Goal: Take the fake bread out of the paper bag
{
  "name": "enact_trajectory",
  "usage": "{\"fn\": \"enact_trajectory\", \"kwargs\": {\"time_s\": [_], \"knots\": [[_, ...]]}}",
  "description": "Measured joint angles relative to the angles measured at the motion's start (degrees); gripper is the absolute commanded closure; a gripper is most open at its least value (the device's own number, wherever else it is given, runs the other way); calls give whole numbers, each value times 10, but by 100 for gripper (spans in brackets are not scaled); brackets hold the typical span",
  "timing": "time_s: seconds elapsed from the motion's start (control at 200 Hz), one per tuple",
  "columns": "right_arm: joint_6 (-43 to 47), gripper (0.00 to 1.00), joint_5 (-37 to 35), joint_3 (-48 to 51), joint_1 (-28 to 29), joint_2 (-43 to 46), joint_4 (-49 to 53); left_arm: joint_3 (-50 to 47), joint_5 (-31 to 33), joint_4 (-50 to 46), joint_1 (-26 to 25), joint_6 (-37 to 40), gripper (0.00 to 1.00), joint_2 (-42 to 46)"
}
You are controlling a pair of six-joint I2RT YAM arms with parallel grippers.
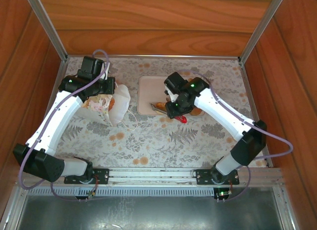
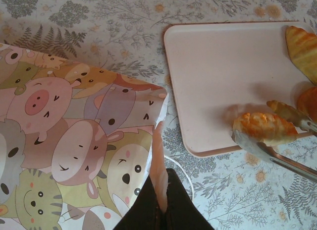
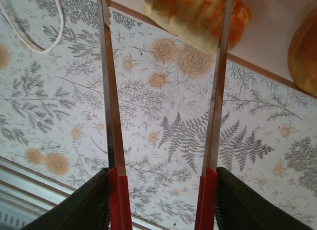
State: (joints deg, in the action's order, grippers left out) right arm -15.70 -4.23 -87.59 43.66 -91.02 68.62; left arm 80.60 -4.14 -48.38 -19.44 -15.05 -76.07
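The paper bag [image 1: 119, 103] lies on its side left of the tray, its printed cartoon-animal face [image 2: 74, 141] filling the left half of the left wrist view. My left gripper [image 2: 161, 190] is shut on the bag's mouth edge. My right gripper [image 3: 163, 190], part open, holds the red handles of metal tongs [image 3: 111, 116]. A golden fake bread roll [image 2: 265, 128] rests at the near edge of the beige tray [image 2: 223, 76], between the tong tips. The left blade stands apart from the roll [image 3: 193, 17]. Two more pieces of bread [image 2: 303, 49] [image 2: 309, 103] lie on the tray's right side.
The bag's white cord handle [image 3: 29, 36] loops on the floral tablecloth between bag and tray. Wooden walls enclose the table on three sides. My right arm [image 1: 223, 111] reaches over the tray's right half.
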Motion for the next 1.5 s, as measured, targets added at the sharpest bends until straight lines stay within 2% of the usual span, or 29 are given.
{"fn": "enact_trajectory", "kwargs": {"time_s": [0.3, 0.625, 0.975, 1.159, 1.499], "knots": [[28, 57, -42, -63, 15, -92, 59, 0, 0, 1, 3, 0, 100, 0], [40, 66, -89, -66, 17, -92, 88, 0, 0, 3, 3, 0, 100, 0], [79, 67, -167, -47, 17, -64, 85, 0, -1, 4, 3, 0, 100, 0], [95, 66, -168, -17, 17, -55, 66, 0, -2, 4, 3, 0, 100, 0], [96, 64, -155, 47, 17, 21, -11, 0, -2, 5, 3, 0, 100, 0]]}}
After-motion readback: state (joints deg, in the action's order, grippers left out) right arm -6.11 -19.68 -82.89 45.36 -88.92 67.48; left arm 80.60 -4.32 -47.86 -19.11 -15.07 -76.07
